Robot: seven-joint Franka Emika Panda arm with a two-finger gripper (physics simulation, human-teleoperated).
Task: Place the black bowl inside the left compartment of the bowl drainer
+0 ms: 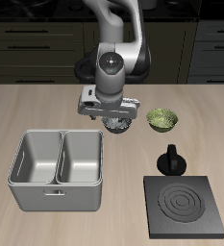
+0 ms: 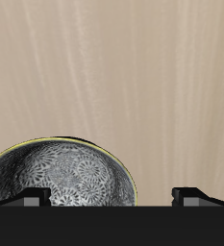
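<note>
So our gripper (image 1: 114, 115) is open above the black bowl (image 1: 117, 123), which stands under it, seemingly still on the table (image 1: 46, 106) just behind the bowl drainer (image 1: 58, 195). The wrist view shows the bowl's speckled inside (image 2: 63, 178) right by one fingertip. Looks like we're still approaching the bowl. Next we need to lower and close on the black bowl's rim. Count: one black bowl, one green bowl (image 1: 162, 118), one drainer with two wells, one stove plate (image 1: 184, 206).
</note>
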